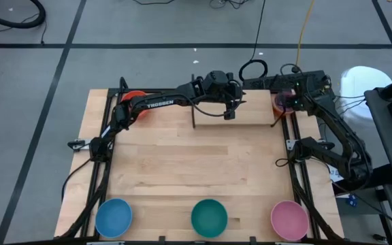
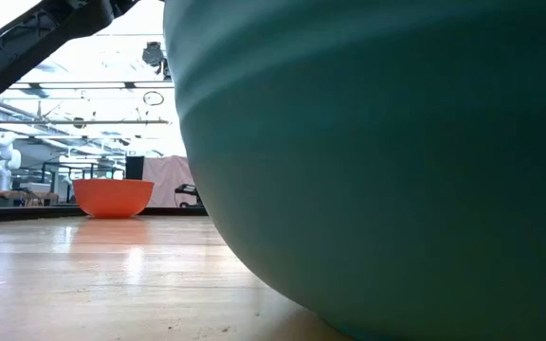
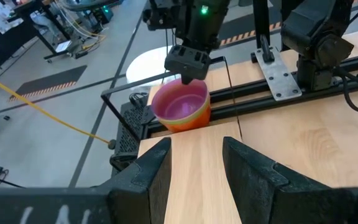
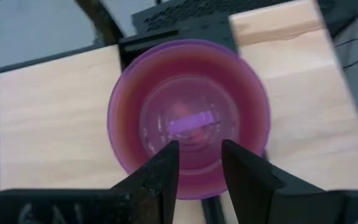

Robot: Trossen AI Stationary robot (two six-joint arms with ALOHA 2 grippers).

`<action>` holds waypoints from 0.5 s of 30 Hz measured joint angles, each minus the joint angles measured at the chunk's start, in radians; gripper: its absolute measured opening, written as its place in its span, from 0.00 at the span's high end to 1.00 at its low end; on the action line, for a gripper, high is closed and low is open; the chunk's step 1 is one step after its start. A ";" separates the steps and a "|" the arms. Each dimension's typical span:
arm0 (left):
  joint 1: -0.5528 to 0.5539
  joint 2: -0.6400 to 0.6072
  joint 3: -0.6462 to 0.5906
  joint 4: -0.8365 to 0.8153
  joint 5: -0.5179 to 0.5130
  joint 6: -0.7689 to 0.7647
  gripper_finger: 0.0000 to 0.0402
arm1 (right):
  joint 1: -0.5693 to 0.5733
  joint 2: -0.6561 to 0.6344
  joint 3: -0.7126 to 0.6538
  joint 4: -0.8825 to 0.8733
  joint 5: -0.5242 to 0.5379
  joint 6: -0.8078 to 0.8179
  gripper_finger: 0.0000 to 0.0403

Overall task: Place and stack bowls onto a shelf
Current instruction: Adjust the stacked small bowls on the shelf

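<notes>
We look down on the table [image 1: 196, 177] and see both arms stretched to the far edge, where the shelf [image 1: 250, 112] sits. The right gripper [image 3: 188, 67] hangs directly above the purple bowl [image 3: 180, 102], which is nested in an orange bowl [image 3: 188, 120] at the shelf's right end. From the right wrist camera we see its fingers [image 4: 160, 171] parted a little, framing the purple bowl's near rim; whether they touch it, we can't quite tell. The left gripper [image 3: 194, 165] hovers over the shelf board, jaws partly open, holding nothing, pointing at that same stack. Over at the far left corner sits a red-orange bowl [image 1: 133, 99]. Along the near edge we have three larger bowls in a row: blue bowl [image 1: 113, 216], teal bowl [image 1: 209, 217], pink bowl [image 1: 289, 219].
</notes>
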 joint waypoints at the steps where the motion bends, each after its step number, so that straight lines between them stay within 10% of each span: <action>1: 0.000 0.000 0.000 0.000 0.000 0.000 0.63 | 0.000 -0.005 0.000 0.000 0.014 0.001 0.72; 15: 0.000 0.000 0.000 0.001 0.000 -0.003 0.63 | -0.072 -0.110 0.001 -0.037 0.070 -0.013 0.72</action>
